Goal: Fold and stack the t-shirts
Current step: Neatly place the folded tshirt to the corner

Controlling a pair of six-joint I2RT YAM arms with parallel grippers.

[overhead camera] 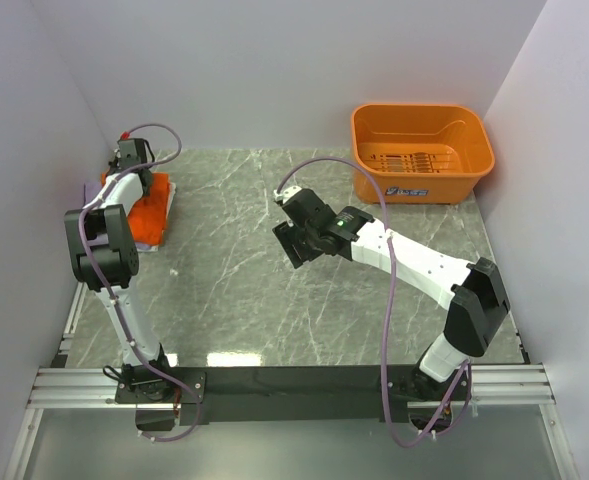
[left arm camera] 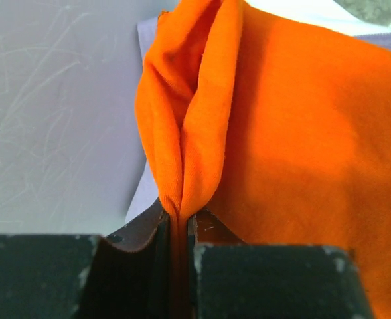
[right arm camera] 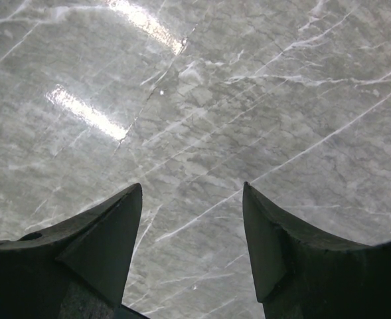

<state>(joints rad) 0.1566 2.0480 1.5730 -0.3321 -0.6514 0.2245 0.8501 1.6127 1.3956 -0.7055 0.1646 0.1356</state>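
A grey marble-patterned surface with thin white veins fills the floor of a small booth, closed in by plain pale walls at the back and on both sides. Ceiling light glares in bright streaks on the polished stone in the right wrist view. An aluminium rail runs along the near edge, with both arm bases bolted to it. In the far right corner an orange basket of rigid plastic sits against the walls, well apart from the cloth. The orange t-shirt lies in the far left corner, close to the left wall, spread on top of the lavender t-shirt, whose pale edge shows around it. The left arm reaches out to that corner, and the left gripper has its jaws drawn narrow, pinching a raised fold of the orange t-shirt between them; the fold stands up as a ridge from the rest of the cloth. The right gripper hangs above the bare middle of the surface, jaws spread wide with nothing between them but the stone below.
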